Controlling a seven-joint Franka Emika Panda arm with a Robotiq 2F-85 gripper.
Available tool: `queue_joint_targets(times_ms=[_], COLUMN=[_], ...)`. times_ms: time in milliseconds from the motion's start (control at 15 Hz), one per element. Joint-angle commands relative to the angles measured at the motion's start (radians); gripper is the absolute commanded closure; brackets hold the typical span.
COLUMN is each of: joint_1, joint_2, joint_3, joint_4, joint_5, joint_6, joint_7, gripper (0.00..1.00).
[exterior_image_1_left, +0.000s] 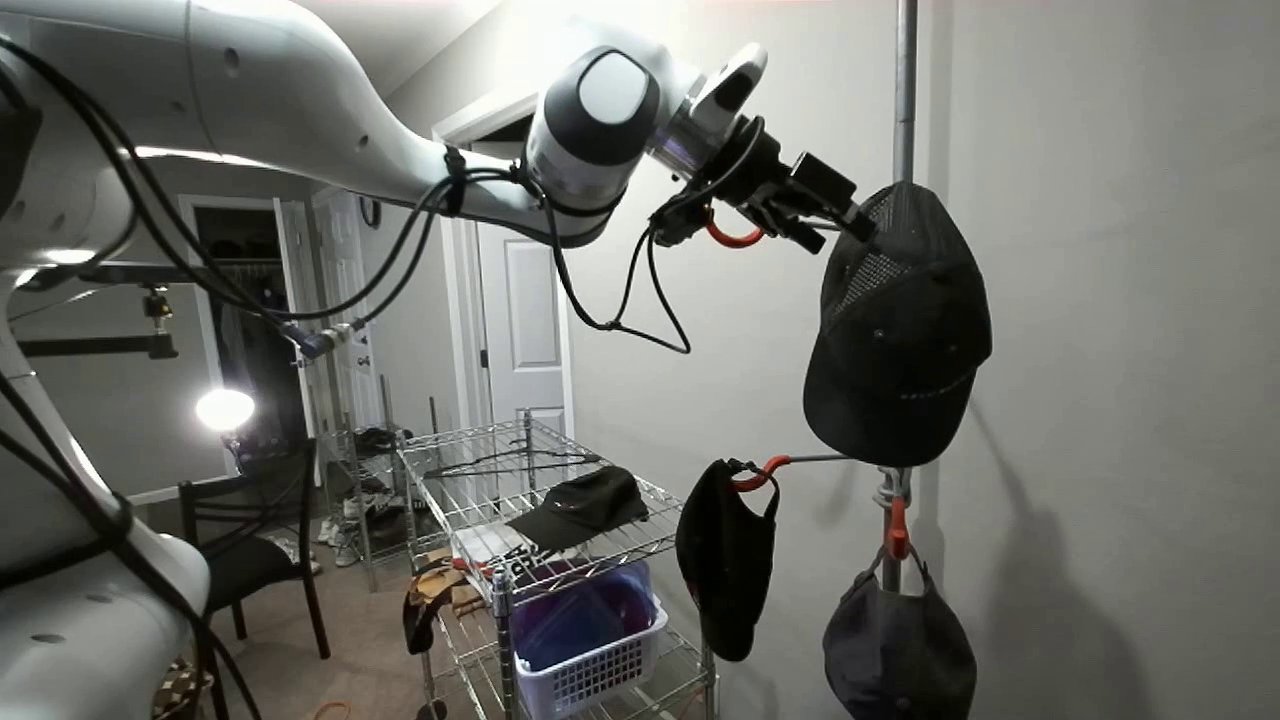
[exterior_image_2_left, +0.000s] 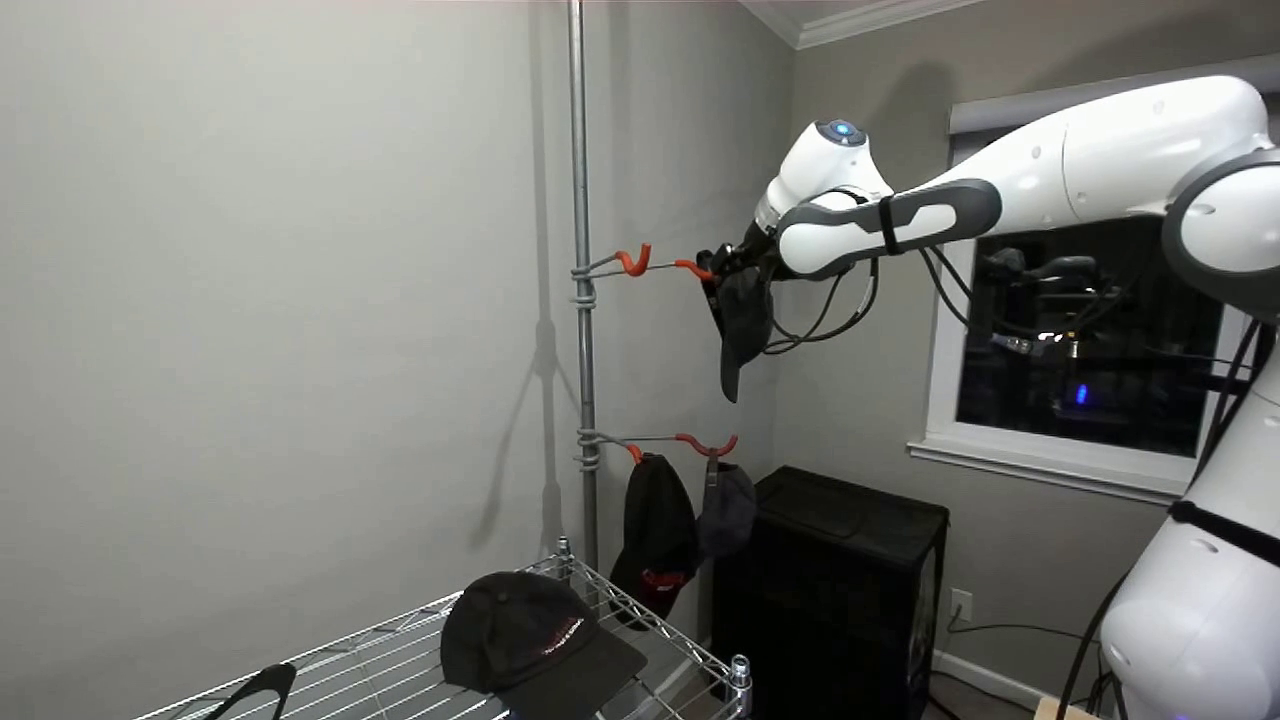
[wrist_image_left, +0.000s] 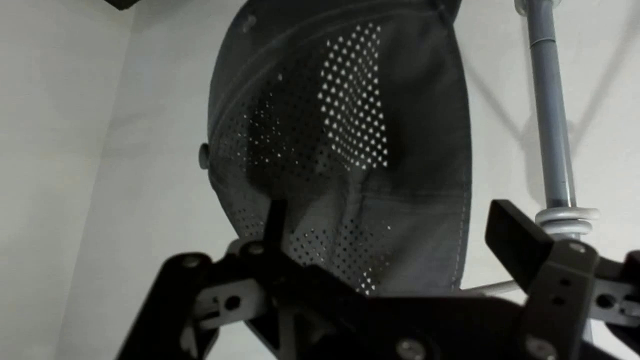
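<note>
A dark cap with perforated mesh panels hangs by the upper red-tipped hook (exterior_image_2_left: 695, 268), brim down; the hook's end is hidden behind it. The cap (exterior_image_1_left: 900, 340) shows in both exterior views, and its mesh side fills much of the wrist view. My gripper (wrist_image_left: 390, 202) is open, its fingers (wrist_image_left: 515, 240) wide apart. From the wrist, the cap's edge lies between the two fingers, with the left one overlapping the mesh. In an exterior view the gripper (exterior_image_1_left: 838, 232) reaches the cap's upper edge; whether it touches the fabric I cannot tell.
A vertical metal pole (exterior_image_2_left: 582, 350) carries the hooks. Lower hooks hold a black cap (exterior_image_1_left: 728, 560) and a grey cap (exterior_image_1_left: 900, 640). Another black cap (exterior_image_2_left: 530, 640) lies on a wire shelf (exterior_image_1_left: 470, 440) above a white basket (exterior_image_1_left: 595, 675). A black box (exterior_image_2_left: 830, 580) stands behind the pole.
</note>
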Motion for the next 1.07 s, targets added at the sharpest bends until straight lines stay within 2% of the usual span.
queue_joint_targets(times_ms=[0,600,1000], joint_1=[-0.001,-0.009,-0.007], joint_2=[0.024,0.027,0.086], joint_3=[0.007,-0.036,-0.072], joint_4=[0.041,0.044,0.089], joint_5=[-0.079,-0.113,-0.097], joint_6=[0.017,0.016,0.011], joint_7=[0.006,-0.001,-0.025], gripper=[0.0,0.0,0.0])
